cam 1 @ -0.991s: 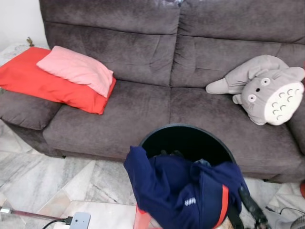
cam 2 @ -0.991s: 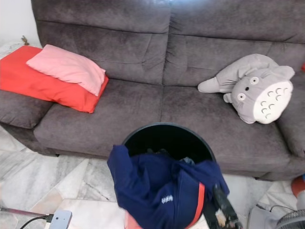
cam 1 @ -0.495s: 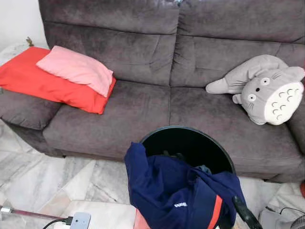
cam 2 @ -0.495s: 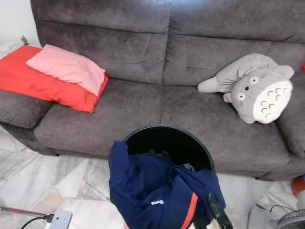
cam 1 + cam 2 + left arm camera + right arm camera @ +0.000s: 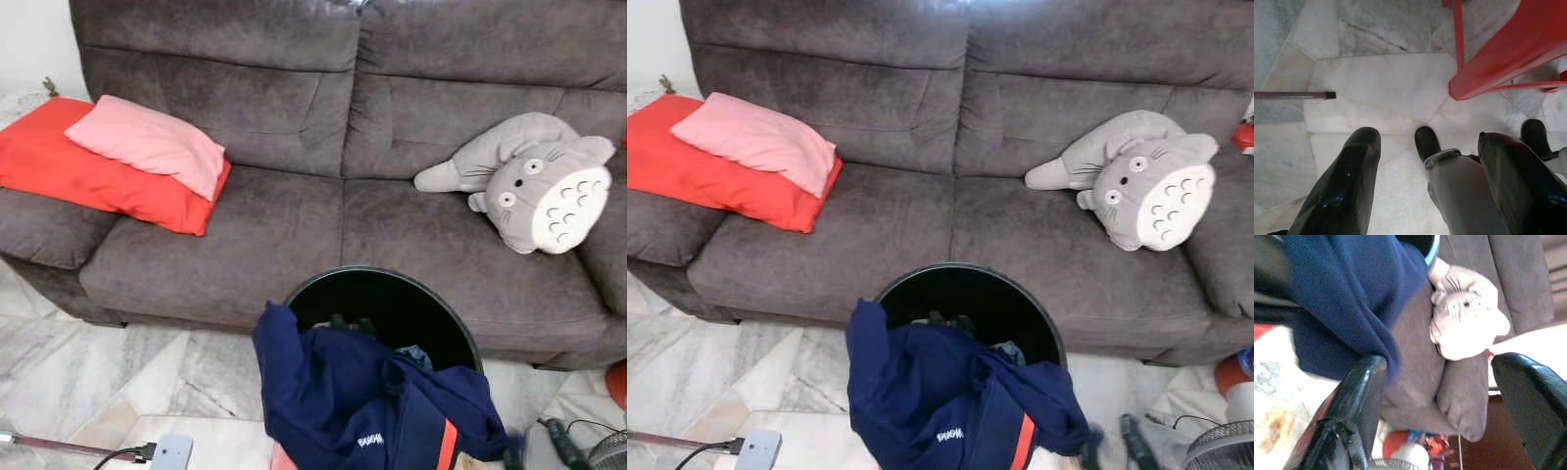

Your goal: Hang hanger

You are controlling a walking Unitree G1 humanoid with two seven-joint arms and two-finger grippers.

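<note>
Before the grey-brown fabric sofa (image 5: 294, 215), a round black laundry basket (image 5: 431, 304) stands on a red stool, with a navy blue jacket with an orange stripe (image 5: 362, 401) draped over its near rim. No hanger can be made out, so the garment looks like the thing to handle. The right gripper (image 5: 1440, 406) hangs low beside the jacket's edge, its black fingers (image 5: 1356, 401) spread wide with nothing between them; one finger lies just against the navy cloth. The left gripper (image 5: 1425, 176) points down at the floor near a red plastic stool leg (image 5: 1498, 63), its jaws also apart and empty. To do this step well, the right gripper should probably close on a thick fold near the collar, not the loose hem, and lift straight up so the cloth clears the rim without tipping the basket.
</note>
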